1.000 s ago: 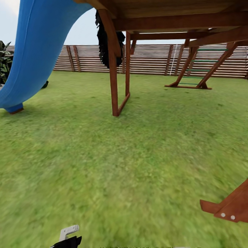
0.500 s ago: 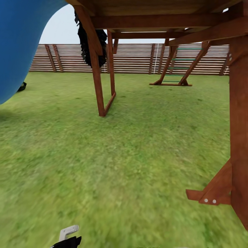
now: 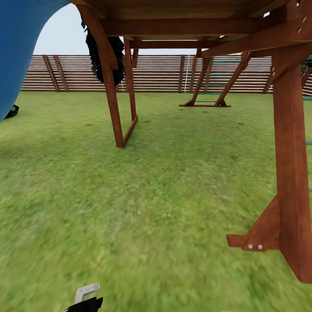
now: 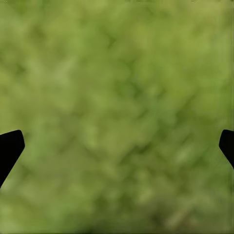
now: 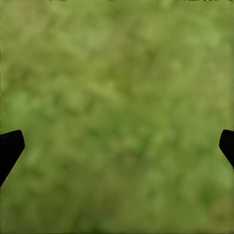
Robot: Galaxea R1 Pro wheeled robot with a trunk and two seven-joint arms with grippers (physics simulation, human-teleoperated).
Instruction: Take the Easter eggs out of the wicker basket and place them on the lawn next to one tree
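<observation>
The lawn (image 3: 143,195) spreads blurred beneath a wooden play frame (image 3: 289,173), cut off above; a blue slide (image 3: 17,52) is cropped. The left gripper (image 4: 117,146) and right gripper (image 5: 117,146) hang spread wide, empty, over blurred grass.

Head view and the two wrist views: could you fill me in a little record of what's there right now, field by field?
Ground: green lawn
Overhead: wooden play frame
Near post: right side, with a bolted brace
Slide: blue, far left
Background: slatted fence, ladder frame
Left tool: open over grass, holding nothing
Right tool: open over grass, holding nothing
</observation>
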